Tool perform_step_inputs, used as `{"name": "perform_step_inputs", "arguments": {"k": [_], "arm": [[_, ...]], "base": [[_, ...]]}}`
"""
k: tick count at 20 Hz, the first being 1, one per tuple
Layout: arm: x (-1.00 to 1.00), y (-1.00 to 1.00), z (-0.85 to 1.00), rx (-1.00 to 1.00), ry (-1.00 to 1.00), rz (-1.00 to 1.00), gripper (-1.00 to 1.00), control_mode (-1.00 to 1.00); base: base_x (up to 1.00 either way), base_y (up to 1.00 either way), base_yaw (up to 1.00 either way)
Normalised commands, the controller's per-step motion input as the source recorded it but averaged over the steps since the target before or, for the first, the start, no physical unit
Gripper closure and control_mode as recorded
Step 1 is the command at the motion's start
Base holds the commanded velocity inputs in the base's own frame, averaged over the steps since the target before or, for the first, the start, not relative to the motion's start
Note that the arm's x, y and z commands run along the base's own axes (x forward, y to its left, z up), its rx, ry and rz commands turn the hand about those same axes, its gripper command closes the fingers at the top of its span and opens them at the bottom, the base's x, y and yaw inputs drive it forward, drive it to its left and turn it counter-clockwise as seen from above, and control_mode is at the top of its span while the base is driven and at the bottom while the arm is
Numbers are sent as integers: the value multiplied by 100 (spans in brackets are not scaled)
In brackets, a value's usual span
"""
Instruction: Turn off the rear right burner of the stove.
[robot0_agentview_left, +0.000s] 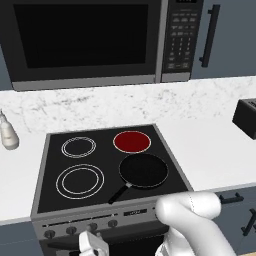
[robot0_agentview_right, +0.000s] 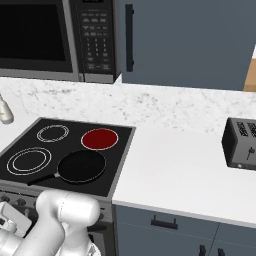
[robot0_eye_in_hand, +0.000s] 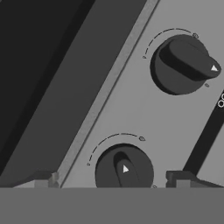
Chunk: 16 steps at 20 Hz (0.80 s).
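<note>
My end effector stands open, fingertips either side of the lower knob on the stove panel, dead ahead; rear right burner glows red

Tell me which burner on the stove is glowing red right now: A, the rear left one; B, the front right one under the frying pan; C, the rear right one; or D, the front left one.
C: the rear right burner is a solid red disc, the two left zones are only white rings on black glass, and the frying pan covers the front right one.
</note>
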Motion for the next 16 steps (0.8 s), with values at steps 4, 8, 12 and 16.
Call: {"name": "perform_step_inputs", "arguments": {"k": [4, 8, 12, 16], "arm": [[9, 0, 0, 3, 0, 0, 100, -100], [8, 0, 0, 4, 0, 0, 100, -100], [11, 0, 0, 6, 0, 0, 100, -100], [3, -11, 0, 14, 0, 3, 100, -100]], "base": [[0, 0, 0], [0, 0, 0], [0, 0, 0], [0, 0, 0]]}}
